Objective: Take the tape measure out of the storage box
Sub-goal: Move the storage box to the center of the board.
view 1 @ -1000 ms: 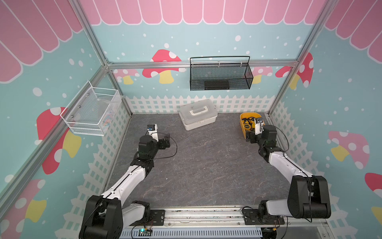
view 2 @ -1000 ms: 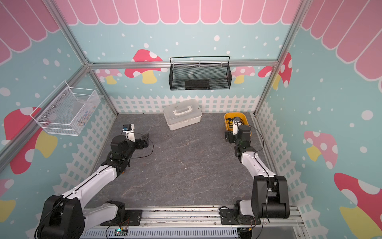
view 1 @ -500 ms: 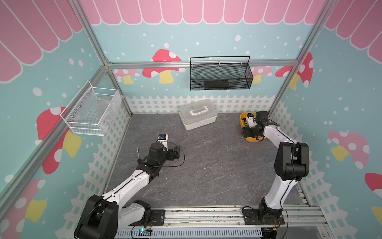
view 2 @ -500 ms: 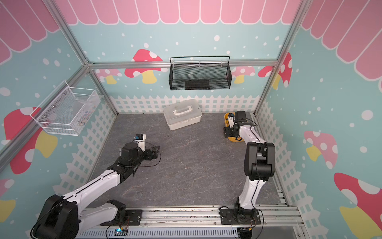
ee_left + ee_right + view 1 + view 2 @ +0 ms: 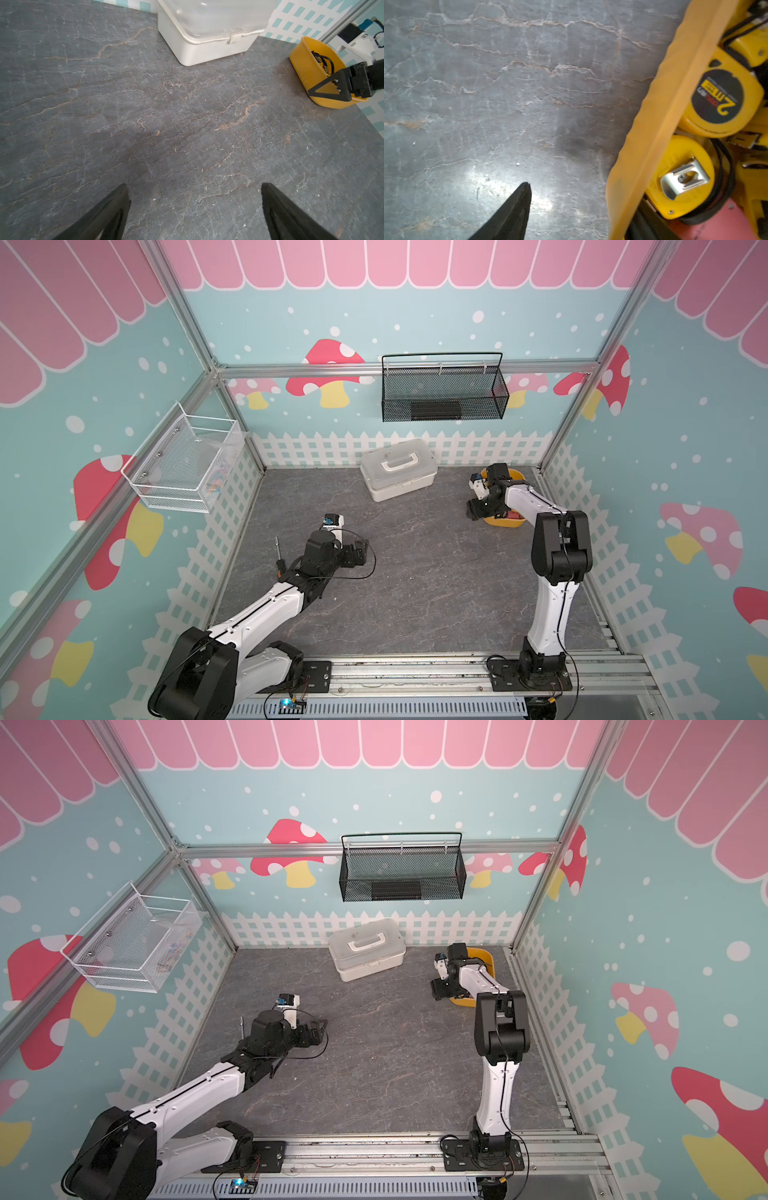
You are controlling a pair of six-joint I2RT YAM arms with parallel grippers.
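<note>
The orange-yellow storage box stands in the far right corner by the fence. In the right wrist view its wall holds several yellow tape measures. One shows a black round label and another a metal clip. My right gripper straddles that wall. One finger is outside over the floor, well clear of the wall, and the other is inside, mostly hidden. Nothing is held. My left gripper is open over bare floor, far from the box.
A white lidded case with a handle sits at the back middle. A screwdriver lies by the left fence near my left arm. A black mesh basket hangs on the back wall and a white wire basket on the left wall.
My right arm swung its elbow forward and brought the gripper down onto the box's left wall, its jaws narrowing. My left gripper moved back and toward the middle of the floor.
</note>
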